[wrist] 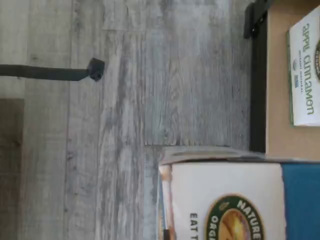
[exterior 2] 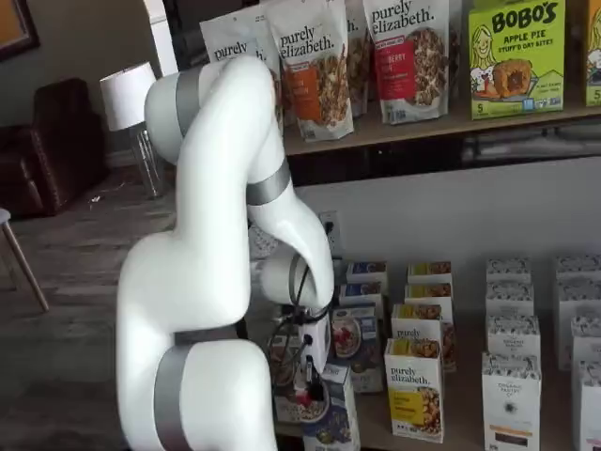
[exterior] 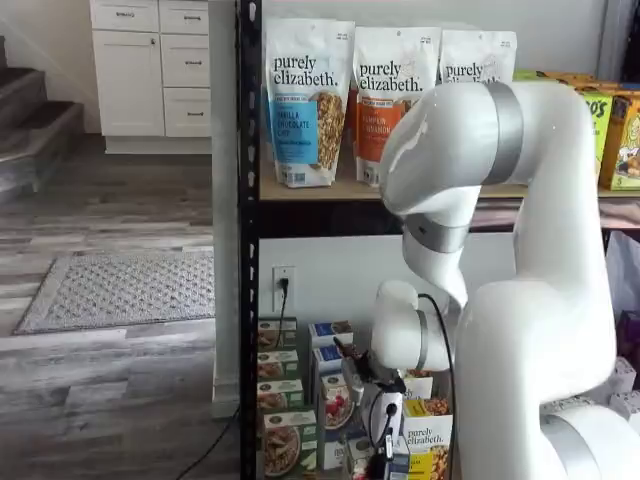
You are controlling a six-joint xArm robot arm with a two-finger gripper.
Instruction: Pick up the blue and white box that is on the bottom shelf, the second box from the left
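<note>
The blue and white box point(wrist: 225, 200) fills the near part of the wrist view, its white panel printed with a round green logo and its side blue. Grey floor shows behind it. In both shelf views my gripper point(exterior 2: 310, 387) point(exterior: 385, 450) hangs low in front of the bottom shelf point(exterior 2: 467, 427), its black fingers closed on the box point(exterior 2: 333, 418) point(exterior: 400, 463). The box is tilted and sits forward of its row. Other blue boxes point(exterior 2: 357, 336) stand behind it.
A green-and-white box point(wrist: 305, 70) lies on the tan shelf board point(wrist: 280, 140) beside the black frame rail point(wrist: 257, 100). Yellow-and-white boxes point(exterior 2: 415, 390) and white boxes point(exterior 2: 512, 395) stand to the right. Green boxes point(exterior: 280, 420) stand by the black post point(exterior: 248, 250). Pouches point(exterior 2: 310, 66) fill the tier above.
</note>
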